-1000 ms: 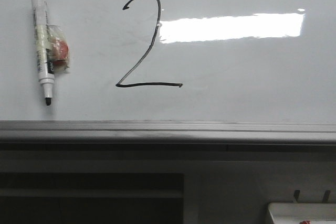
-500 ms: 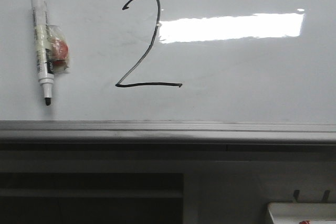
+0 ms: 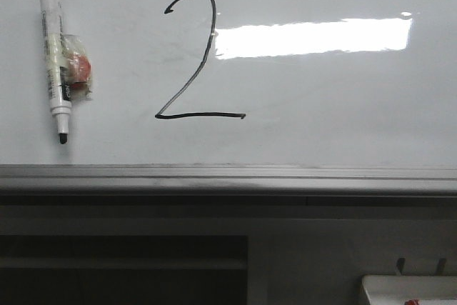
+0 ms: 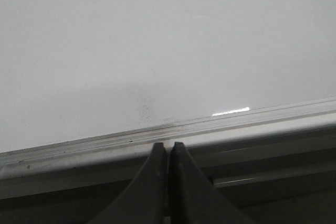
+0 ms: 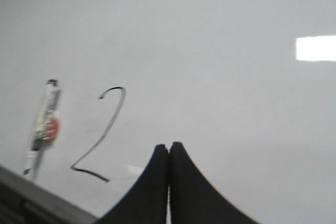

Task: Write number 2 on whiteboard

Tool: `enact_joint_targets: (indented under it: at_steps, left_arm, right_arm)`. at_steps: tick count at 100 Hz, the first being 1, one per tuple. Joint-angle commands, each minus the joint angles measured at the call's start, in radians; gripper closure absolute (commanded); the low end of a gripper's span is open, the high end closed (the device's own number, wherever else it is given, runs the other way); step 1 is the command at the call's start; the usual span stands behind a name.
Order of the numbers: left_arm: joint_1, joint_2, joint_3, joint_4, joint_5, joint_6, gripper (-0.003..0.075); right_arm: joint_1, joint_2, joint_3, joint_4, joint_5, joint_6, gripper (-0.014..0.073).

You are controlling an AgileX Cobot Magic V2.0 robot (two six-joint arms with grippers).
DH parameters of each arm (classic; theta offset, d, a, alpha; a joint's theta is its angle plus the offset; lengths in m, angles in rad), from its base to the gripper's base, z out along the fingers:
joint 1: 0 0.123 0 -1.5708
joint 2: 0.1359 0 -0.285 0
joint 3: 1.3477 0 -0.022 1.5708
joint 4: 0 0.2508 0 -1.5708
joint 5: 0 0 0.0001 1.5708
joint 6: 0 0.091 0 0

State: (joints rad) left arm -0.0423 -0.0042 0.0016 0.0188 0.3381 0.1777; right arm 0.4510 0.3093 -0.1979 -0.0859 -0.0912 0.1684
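Note:
A black number 2 is drawn on the whiteboard left of centre; it also shows in the right wrist view. A white marker with a black tip lies on the board left of the figure, uncapped, with a taped red piece on it; it also shows in the right wrist view. My right gripper is shut and empty over the board, right of the figure. My left gripper is shut and empty at the board's grey edge ledge. Neither gripper shows in the front view.
A bright rectangular glare lies on the board right of the figure. The grey metal ledge runs along the board's near edge. A small white tray with red marks sits at the lower right, below the ledge.
The front view has shifted very slightly, so the marker and figure sit a few pixels further left. Nothing else differs.

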Motion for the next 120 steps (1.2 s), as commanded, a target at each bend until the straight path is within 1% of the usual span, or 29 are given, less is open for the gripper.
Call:
enact_joint_targets:
  at_steps: [1,12,23,30,39,47,60,65,67,68,79,91,97,120]
  left_arm:
    - [0.003,-0.027,0.010,0.003,-0.045,-0.002,0.0741]
    - [0.003,-0.027,0.010,0.003,-0.045,-0.002,0.0741]
    - [0.003,-0.027,0.010,0.003,-0.045,-0.002,0.0741]
    - [0.003,-0.027,0.010,0.003,-0.045,-0.002,0.0741]
    - [0.003,-0.027,0.010,0.003,-0.045,-0.002,0.0741]
    - [0.003,-0.027,0.010,0.003,-0.045,-0.002,0.0741]
    - [0.003,-0.027,0.010,0.003,-0.045,-0.002,0.0741]
    - [0.003,-0.027,0.010,0.003,-0.045,-0.002,0.0741]
    - [0.003,-0.027,0.010,0.003,-0.045,-0.002,0.0741]
    - [0.003,-0.027,0.010,0.003,-0.045,-0.002,0.0741]
    - [0.003,-0.027,0.010,0.003,-0.048,-0.002,0.0741]
    - [0.003,-0.027,0.010,0.003,-0.049,-0.002,0.0741]
    - [0.003,-0.027,0.010,0.003,-0.049,-0.002,0.0741]
    - [0.003,-0.027,0.010,0.003,-0.049,-0.002,0.0741]
  right_arm:
    - [-0.109,0.008,-0.026,-0.074,-0.058,0.102,0.0655]
    - [-0.217,0.008,-0.026,-0.049,-0.057,0.102,0.0655]
    - [-0.311,0.008,-0.019,0.057,-0.057,0.102,0.0655]
    - [-0.363,-0.001,-0.002,0.052,-0.059,0.102,0.0655]
    - [-0.431,-0.058,0.044,0.040,-0.057,0.099,0.0655]
    - [-0.482,-0.131,0.110,0.035,-0.057,0.007,0.0655]
    - [-0.531,-0.259,0.207,0.035,-0.048,-0.048,0.0655]
    - [-0.544,-0.311,0.238,0.035,-0.020,-0.058,0.0655]
    - [-0.550,-0.334,0.240,0.035,0.010,-0.060,0.0655]
    - [-0.552,-0.347,0.238,0.033,0.057,-0.064,0.0655]
    - [-0.568,-0.336,0.236,0.033,0.257,-0.102,0.0655]
    - [-0.568,-0.339,0.236,0.035,0.393,-0.112,0.0655]
    - [-0.568,-0.339,0.236,0.035,0.397,-0.134,0.0655]
    - [-0.568,-0.339,0.236,0.036,0.397,-0.133,0.0655]
